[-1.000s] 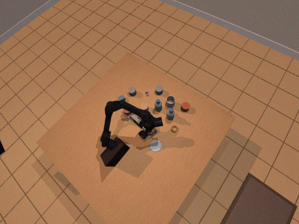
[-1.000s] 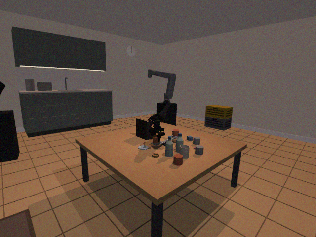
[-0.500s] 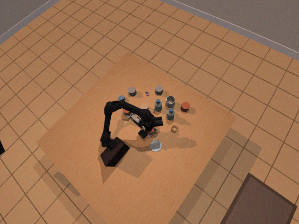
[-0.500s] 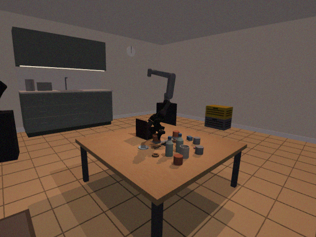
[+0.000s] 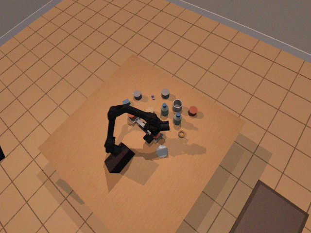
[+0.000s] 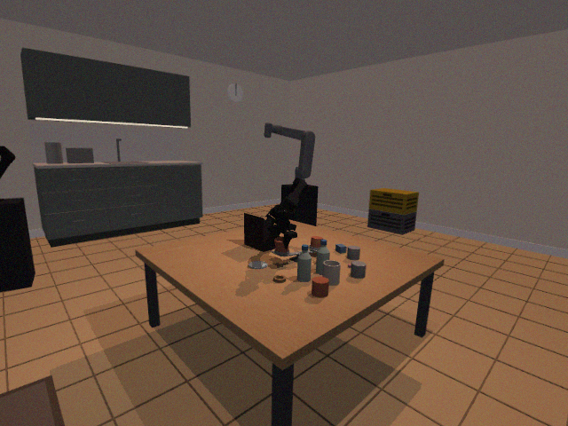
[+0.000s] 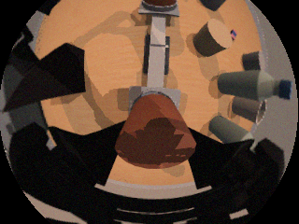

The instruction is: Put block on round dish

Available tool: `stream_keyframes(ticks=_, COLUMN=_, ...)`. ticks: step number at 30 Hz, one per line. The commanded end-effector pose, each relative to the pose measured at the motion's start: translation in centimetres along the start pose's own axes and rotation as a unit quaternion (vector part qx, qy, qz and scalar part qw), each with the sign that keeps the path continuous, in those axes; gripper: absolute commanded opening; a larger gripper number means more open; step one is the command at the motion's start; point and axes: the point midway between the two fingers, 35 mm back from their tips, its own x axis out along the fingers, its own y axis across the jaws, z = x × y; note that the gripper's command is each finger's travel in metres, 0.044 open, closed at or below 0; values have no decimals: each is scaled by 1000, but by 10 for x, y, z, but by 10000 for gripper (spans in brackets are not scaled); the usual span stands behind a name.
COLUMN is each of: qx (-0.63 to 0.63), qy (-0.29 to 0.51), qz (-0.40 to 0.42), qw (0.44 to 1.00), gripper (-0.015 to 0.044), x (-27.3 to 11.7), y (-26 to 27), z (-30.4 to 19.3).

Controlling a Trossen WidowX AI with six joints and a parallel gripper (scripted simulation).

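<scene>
My gripper [image 5: 154, 137] [image 6: 280, 242] [image 7: 153, 126] is shut on the near red-brown cup [image 6: 280, 246] [image 7: 156, 121], its fingers on both sides. The near pan [image 6: 292, 253] [image 7: 135, 95] of the balance is raised above the table, right below the cup. I cannot tell whether a gap parts cup and pan. The far cup [image 5: 132, 116] [image 6: 316, 241] [image 7: 160, 2] stands on the other pan, lower. The balance beam [image 5: 140, 123] [image 7: 158, 61] runs between them. The pale round dish [image 5: 162, 151] [image 6: 257, 264] lies near the gripper, nothing on it. No block shows; the cup's inside is hidden.
Two blue-capped bottles [image 5: 164, 110] [image 5: 177, 119], a grey open cup [image 5: 177, 106] and a tan cylinder [image 7: 212, 38] stand beside the balance. A ring [image 5: 181, 134], a red cylinder [image 5: 193, 110], two grey cylinders [image 5: 137, 94] [image 5: 165, 93] and a blue block [image 5: 126, 102] lie farther out.
</scene>
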Motion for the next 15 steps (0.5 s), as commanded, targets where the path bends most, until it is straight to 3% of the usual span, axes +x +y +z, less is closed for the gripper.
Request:
stream_keyframes(ticks=1, qx=-5, qy=11, qz=-9, qw=1000, gripper=0, x=-12, y=-3, z=-6)
stream_keyframes(ticks=15, qx=-5, qy=12, qz=-9, qw=1000, gripper=0, x=-29, y=-3, z=-6)
